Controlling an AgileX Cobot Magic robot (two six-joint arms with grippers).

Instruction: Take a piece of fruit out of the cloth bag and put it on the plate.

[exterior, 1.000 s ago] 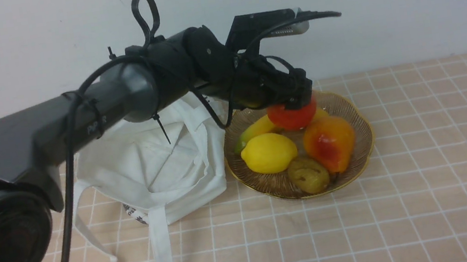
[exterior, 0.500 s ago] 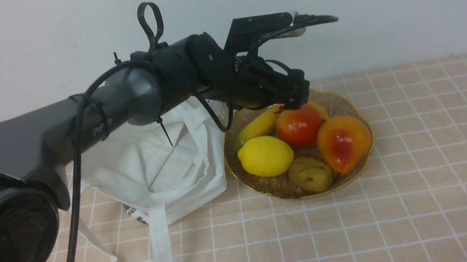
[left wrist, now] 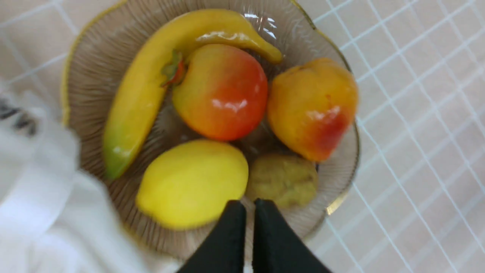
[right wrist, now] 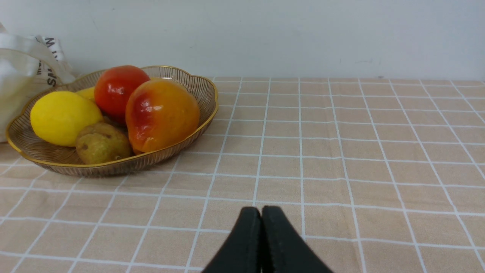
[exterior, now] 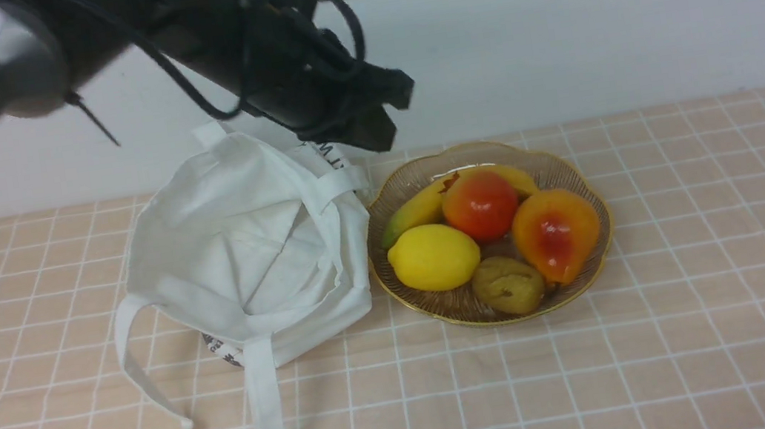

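The piece of fruit (exterior: 480, 205) (left wrist: 223, 93) (right wrist: 119, 89), a round glossy red-orange ball, lies in the plate (exterior: 601, 228) (left wrist: 94, 76) (right wrist: 189, 81) among other fruit. The cloth bag (exterior: 245, 249) (left wrist: 34, 212) (right wrist: 19, 76) lies slumped and open just left of the plate. My left gripper (exterior: 378, 142) (left wrist: 250, 203) hangs in the air above the plate's left rear edge, shut with nothing in it and clear of the fruit. My right gripper (right wrist: 261, 209) is shut and empty, low over the tablecloth to the right of the plate; the front view does not show it.
A yellow lemon (exterior: 433, 257), an orange mango-like fruit (exterior: 556, 233), a banana (exterior: 416, 213) and a small brownish fruit (exterior: 508, 285) share the plate. The bag's straps (exterior: 266, 410) trail toward the front table edge. A white wall stands close behind.
My left gripper let go of the red-orange fruit onto the plate, then rose and drew back to the left, and its jaws have shut. The fruit has settled among the others.
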